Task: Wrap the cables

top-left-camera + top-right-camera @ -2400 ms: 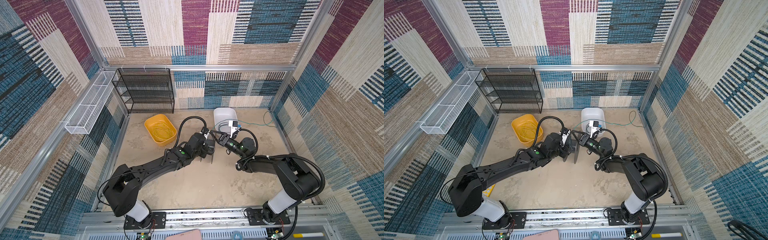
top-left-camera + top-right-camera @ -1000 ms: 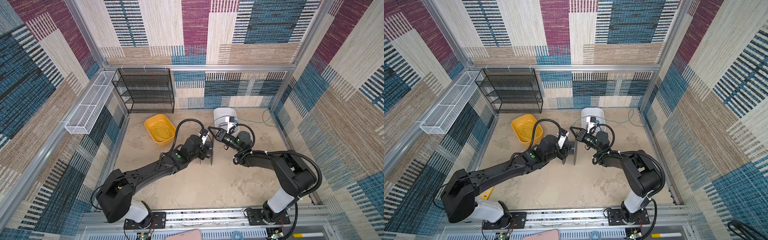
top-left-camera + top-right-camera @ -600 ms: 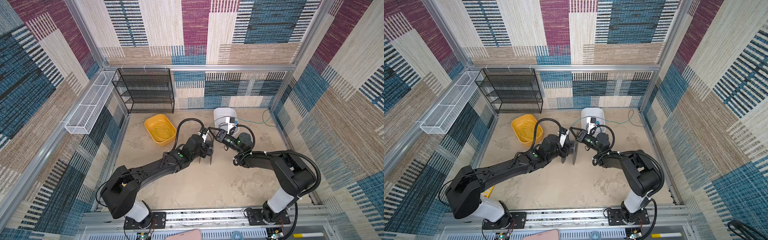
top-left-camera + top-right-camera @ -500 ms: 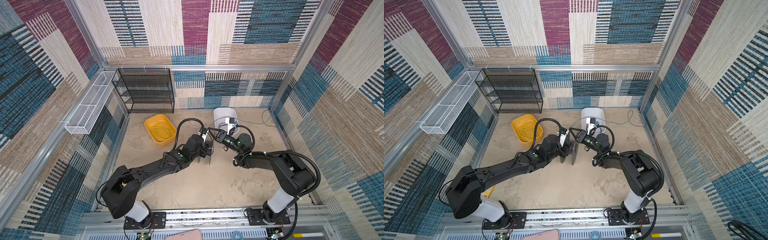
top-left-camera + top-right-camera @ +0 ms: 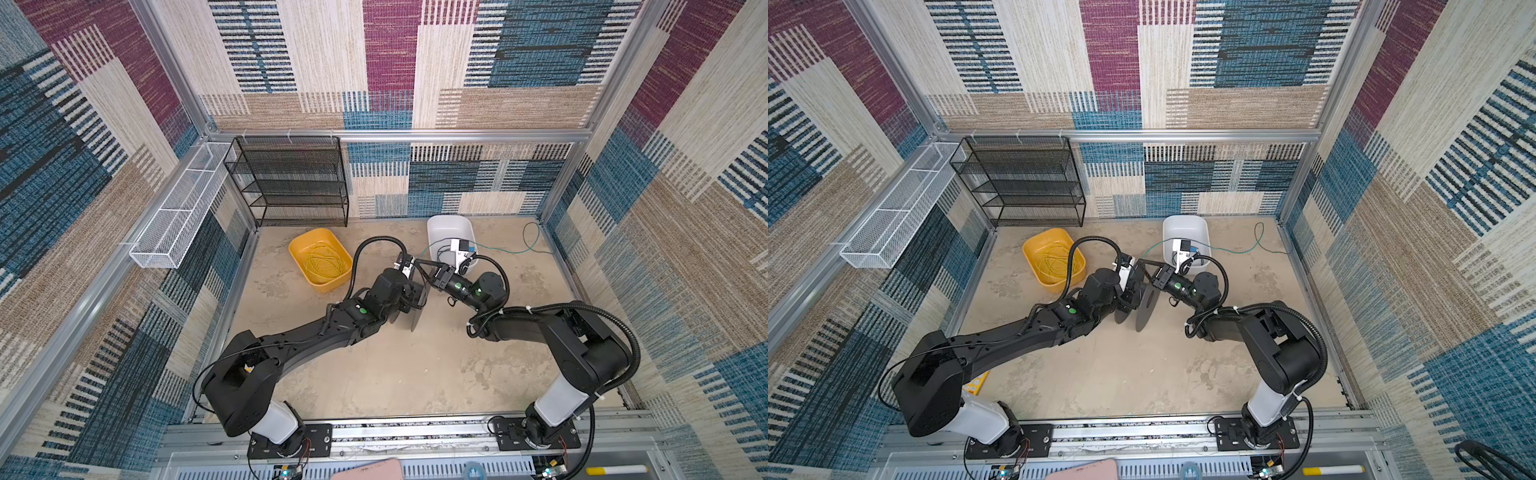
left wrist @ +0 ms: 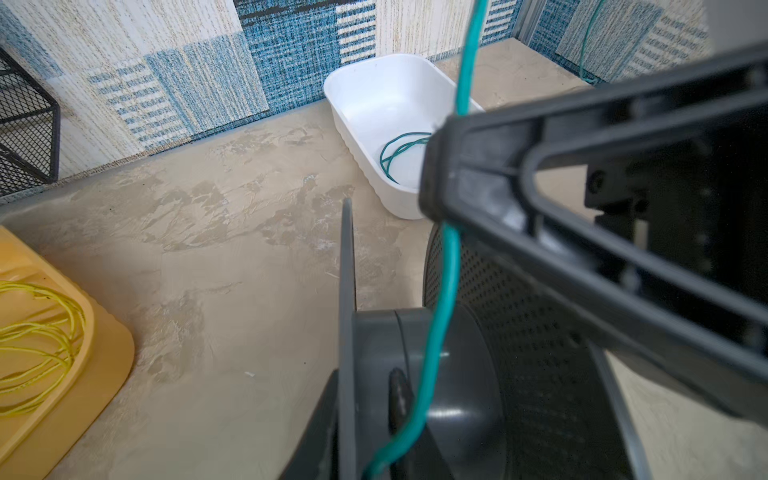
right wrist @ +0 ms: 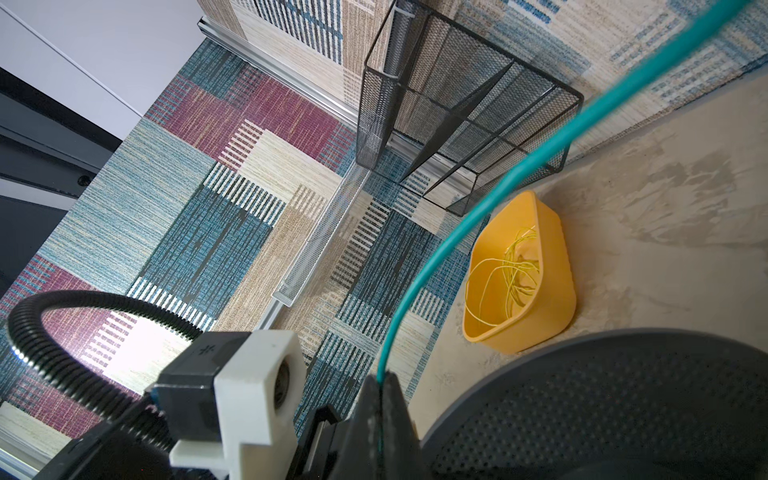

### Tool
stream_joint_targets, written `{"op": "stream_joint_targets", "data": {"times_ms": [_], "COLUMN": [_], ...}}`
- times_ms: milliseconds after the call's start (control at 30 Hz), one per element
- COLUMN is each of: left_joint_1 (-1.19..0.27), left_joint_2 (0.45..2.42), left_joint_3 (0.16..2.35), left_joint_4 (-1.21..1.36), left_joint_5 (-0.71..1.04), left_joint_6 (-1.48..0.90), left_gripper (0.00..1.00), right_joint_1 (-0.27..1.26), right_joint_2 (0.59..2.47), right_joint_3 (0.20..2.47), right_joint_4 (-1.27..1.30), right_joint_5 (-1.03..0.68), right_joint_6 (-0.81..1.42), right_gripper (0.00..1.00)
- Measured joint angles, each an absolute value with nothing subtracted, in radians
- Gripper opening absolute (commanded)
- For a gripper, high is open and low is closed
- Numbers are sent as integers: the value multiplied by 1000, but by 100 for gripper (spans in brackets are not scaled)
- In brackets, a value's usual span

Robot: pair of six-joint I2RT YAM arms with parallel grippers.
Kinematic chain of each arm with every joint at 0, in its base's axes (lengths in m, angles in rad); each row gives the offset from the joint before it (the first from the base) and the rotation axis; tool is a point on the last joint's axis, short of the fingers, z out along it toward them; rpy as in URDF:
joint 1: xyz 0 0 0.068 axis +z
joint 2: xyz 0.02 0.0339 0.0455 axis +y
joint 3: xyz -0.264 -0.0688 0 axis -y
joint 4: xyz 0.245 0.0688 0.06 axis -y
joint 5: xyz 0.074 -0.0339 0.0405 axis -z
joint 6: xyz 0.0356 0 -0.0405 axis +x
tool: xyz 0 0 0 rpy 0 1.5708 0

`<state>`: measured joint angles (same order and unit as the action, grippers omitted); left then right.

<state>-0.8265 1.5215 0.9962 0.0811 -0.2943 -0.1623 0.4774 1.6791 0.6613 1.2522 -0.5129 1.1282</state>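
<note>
Three walls (image 5: 395,62) of woven patchwork in blue, tan and plum close in the mottled, sand-coloured desk (image 5: 395,365). A black mesh rack (image 5: 291,178) stands at the desk's 11 o'clock against the back wall, and a white wire basket (image 5: 178,208) is fixed along the 9 o'clock wall. A yellow bin (image 5: 316,237) at 10 o'clock holds loose yellow wire (image 5: 326,264). A white bin (image 5: 446,230) at 1 o'clock holds a few loops of the teal cable (image 6: 448,286), and more of it trails over the desk toward the 2 o'clock corner. Near the centre a dark grey spool (image 5: 417,309) is up on edge where the two arms meet. The right fingers (image 7: 386,415) are clenched on the teal cable, which leaves their tips and drops across the spool's hub between its two flanges. The left fingers (image 6: 318,432) sit close on either side of the spool's thin flange; whether they actually pinch it I cannot tell.
</note>
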Motion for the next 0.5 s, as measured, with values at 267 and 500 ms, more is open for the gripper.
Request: {"op": "stream_joint_targets", "data": {"times_ms": [267,500], "left_joint_1": [-826,-826], "left_joint_2": [1490,1448], "left_joint_3": [971,948], "left_joint_4": [70,43], "left_joint_5": [-300,-300], "left_joint_6": [-162,-157], "left_gripper": [0,0], "right_joint_1": [481,483], "right_joint_2": [1689,1701], "right_joint_3": [670,670], "right_joint_4": [1261,1274], "right_joint_5": [-520,-549], "right_joint_6": [1130,1140], "right_gripper": [0,2]}}
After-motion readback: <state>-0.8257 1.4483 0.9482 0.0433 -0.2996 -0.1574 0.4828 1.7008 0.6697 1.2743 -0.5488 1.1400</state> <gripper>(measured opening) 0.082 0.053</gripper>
